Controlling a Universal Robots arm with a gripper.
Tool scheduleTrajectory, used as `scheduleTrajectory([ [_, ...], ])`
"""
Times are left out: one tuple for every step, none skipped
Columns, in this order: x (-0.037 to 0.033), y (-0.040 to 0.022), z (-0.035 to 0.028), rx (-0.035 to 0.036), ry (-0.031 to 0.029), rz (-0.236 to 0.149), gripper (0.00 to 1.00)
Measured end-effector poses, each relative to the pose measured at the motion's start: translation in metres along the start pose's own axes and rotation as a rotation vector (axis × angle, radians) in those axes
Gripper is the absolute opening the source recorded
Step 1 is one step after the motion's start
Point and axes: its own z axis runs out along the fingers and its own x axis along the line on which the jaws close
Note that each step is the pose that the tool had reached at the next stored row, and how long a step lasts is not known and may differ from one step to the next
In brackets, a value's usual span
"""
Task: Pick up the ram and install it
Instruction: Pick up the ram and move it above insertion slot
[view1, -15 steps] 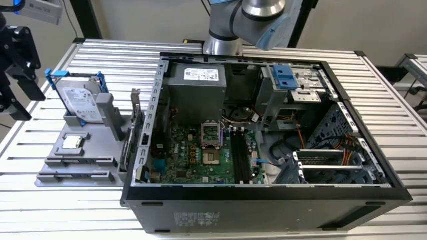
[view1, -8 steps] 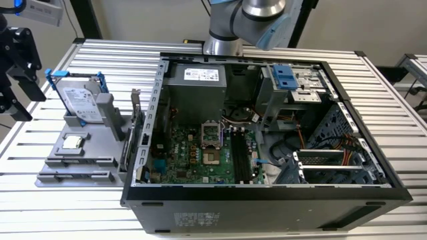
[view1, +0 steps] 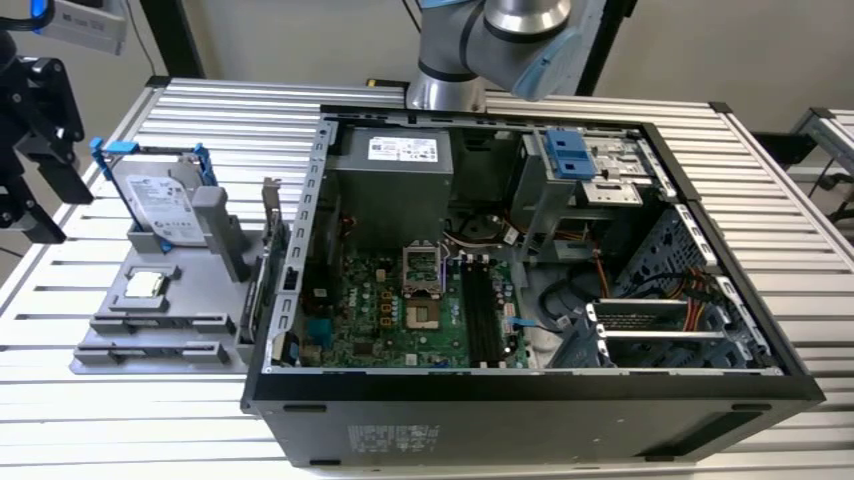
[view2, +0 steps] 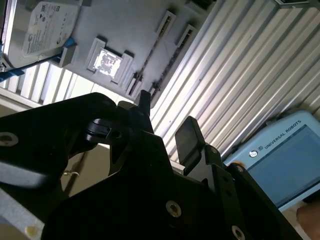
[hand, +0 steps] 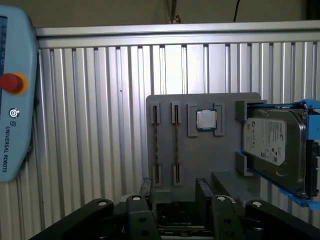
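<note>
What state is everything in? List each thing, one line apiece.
Gripper: jaws open, holding nothing.
Computer case: lying flat, side open.
Hard drive: standing on edge in the grey tray.
Processor: flat in its tray pocket.

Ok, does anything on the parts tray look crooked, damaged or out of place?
Nothing stands out: on the gray tray the processor sits square in its pocket and the hard drive stands in its holder.
</note>
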Motion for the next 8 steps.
scheduleTrajectory([
  [0.0000, 0.0000, 0.0003, 0.0000, 0.0000, 0.000, 1.00],
  [0.0000, 0.0000, 0.0008, 0.0000, 0.0001, 0.000, 1.00],
  [0.0000, 0.0000, 0.0014, 0.0000, 0.0001, 0.000, 1.00],
  [0.0000, 0.0000, 0.0021, -0.0001, 0.0001, 0.000, 1.00],
  [0.0000, 0.0000, 0.0029, 0.0000, 0.0000, 0.000, 1.00],
  [0.0000, 0.0000, 0.0037, 0.0000, 0.0000, 0.000, 1.00],
  [0.0000, 0.0000, 0.0045, 0.0000, 0.0000, 0.000, 1.00],
  [0.0000, 0.0000, 0.0052, 0.0000, 0.0000, 0.000, 1.00],
])
